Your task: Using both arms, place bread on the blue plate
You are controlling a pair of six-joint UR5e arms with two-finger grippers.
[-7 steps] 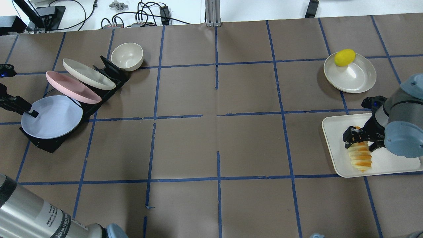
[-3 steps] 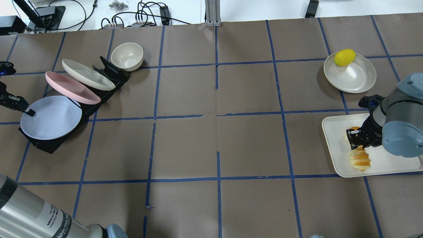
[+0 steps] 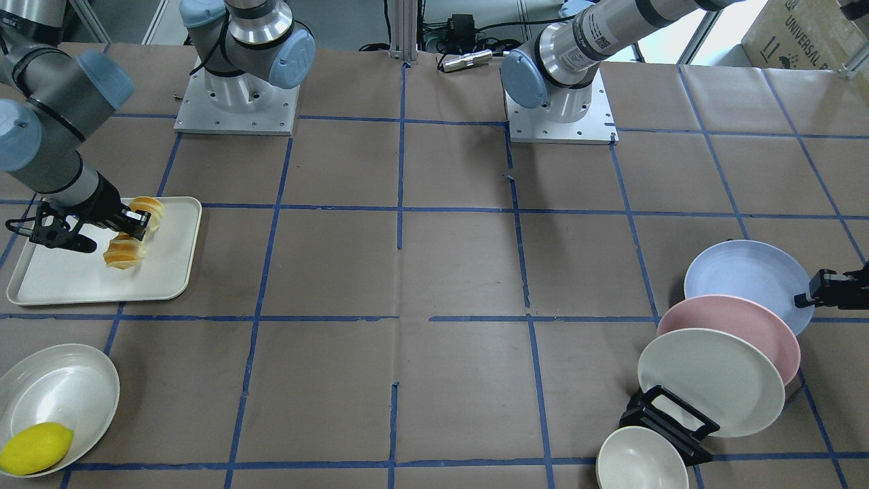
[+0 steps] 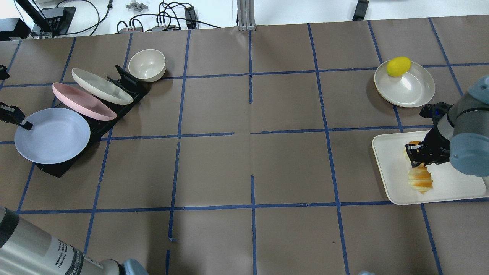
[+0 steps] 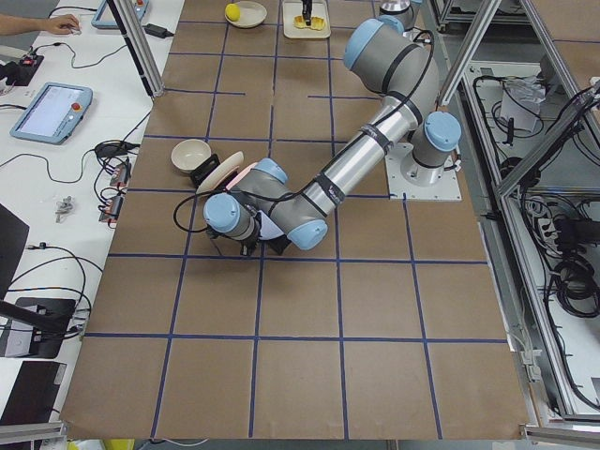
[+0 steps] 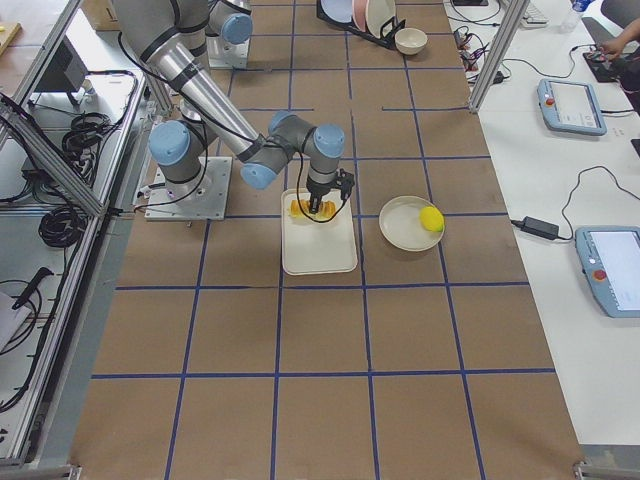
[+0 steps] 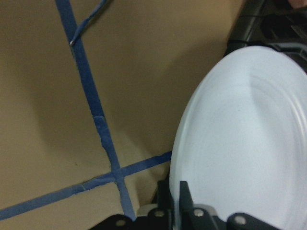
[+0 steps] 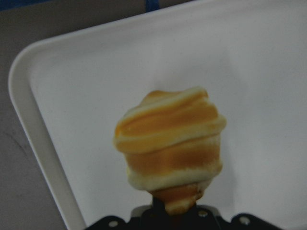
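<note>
The bread (image 4: 420, 180) is a ridged orange and cream loaf over the white tray (image 4: 389, 168). My right gripper (image 4: 418, 158) is shut across its middle. In the right wrist view the bread (image 8: 170, 143) points end-on away from the gripper, above the tray (image 8: 72, 96). The blue plate (image 4: 52, 135) sits tilted at the near end of the black rack (image 4: 114, 107). My left gripper (image 4: 21, 122) is shut on its left rim. The front view shows the same grip (image 3: 811, 295) on the plate (image 3: 743, 278). The left wrist view shows the plate (image 7: 249, 143) held at its edge.
A pink plate (image 4: 83, 101) and a cream plate (image 4: 101, 86) stand in the rack, with a cream bowl (image 4: 147, 65) behind them. A yellow lemon (image 4: 398, 66) lies in a cream dish (image 4: 410, 89) beyond the tray. Blue tape lines grid the brown table.
My right gripper closed on the bread and shifted it slightly away from the tray's near edge. My left gripper closed on the blue plate's rim and rose slightly.
</note>
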